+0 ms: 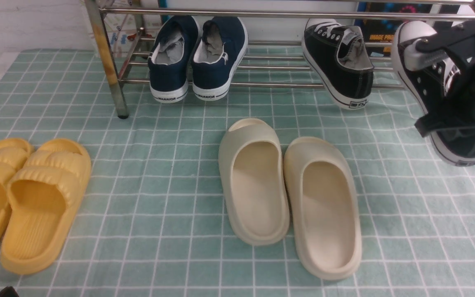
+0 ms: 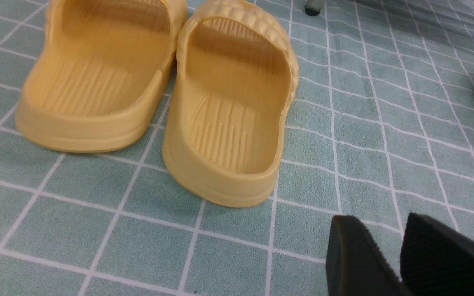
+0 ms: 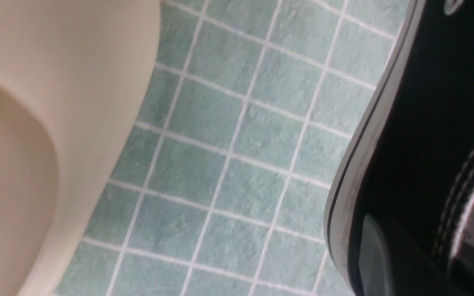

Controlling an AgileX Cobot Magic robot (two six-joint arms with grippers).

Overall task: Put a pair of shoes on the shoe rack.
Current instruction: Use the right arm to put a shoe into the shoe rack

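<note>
One black sneaker (image 1: 338, 62) with a white toe cap lies on the lower bars of the chrome shoe rack (image 1: 262, 14), towards its right end. My right gripper (image 1: 431, 86) is shut on the other black sneaker (image 1: 460, 146) and holds it tilted in the air, toe up, at the rack's far right. In the right wrist view this sneaker (image 3: 426, 123) fills one side, with my right gripper (image 3: 422, 263) pinching its side wall. My left gripper (image 2: 379, 222) is part open and empty, low over the cloth near the yellow slides.
Navy WARRIOR sneakers (image 1: 196, 57) sit on the rack's lower bars at left, beside the rust-stained leg (image 1: 105, 57). Cream slides (image 1: 291, 194) lie mid-cloth, one also in the right wrist view (image 3: 35, 123). Yellow slides (image 1: 27, 198) lie front left, also in the left wrist view (image 2: 228, 111).
</note>
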